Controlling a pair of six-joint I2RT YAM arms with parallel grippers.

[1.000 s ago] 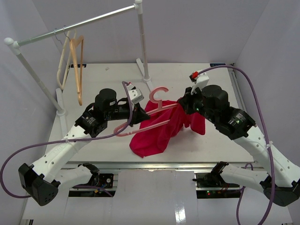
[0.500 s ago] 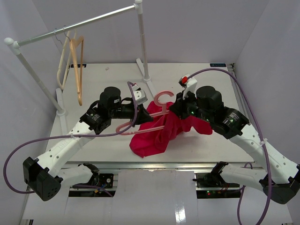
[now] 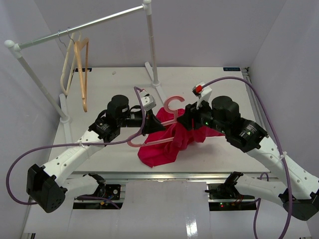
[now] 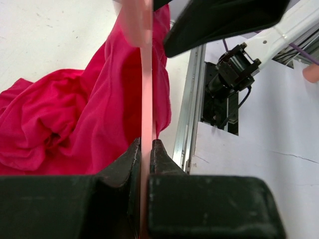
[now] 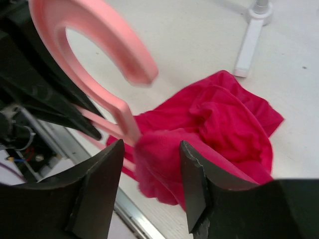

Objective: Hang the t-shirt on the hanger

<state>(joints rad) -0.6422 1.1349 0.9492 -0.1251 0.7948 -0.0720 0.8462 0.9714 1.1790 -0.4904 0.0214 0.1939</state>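
clamping hanger [image 4: 146, 94] in left claw [image 4: 146, 148], right claw [image 5: 152, 149] spread apart around t-shirt [image 5: 227, 119]

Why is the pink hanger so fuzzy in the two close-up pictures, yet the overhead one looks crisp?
Left wrist view: the hanger sits right at the lens, so it smears, while the t-shirt behind stays sharp. Right wrist view: its hook is soft, the cloth behind clearer. Top view: even light, all crisp.

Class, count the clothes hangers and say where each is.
3: pink hanger mid-table in the red t-shirt; tan hanger and cream hanger hanging on the rail, far left. None seems hidden.
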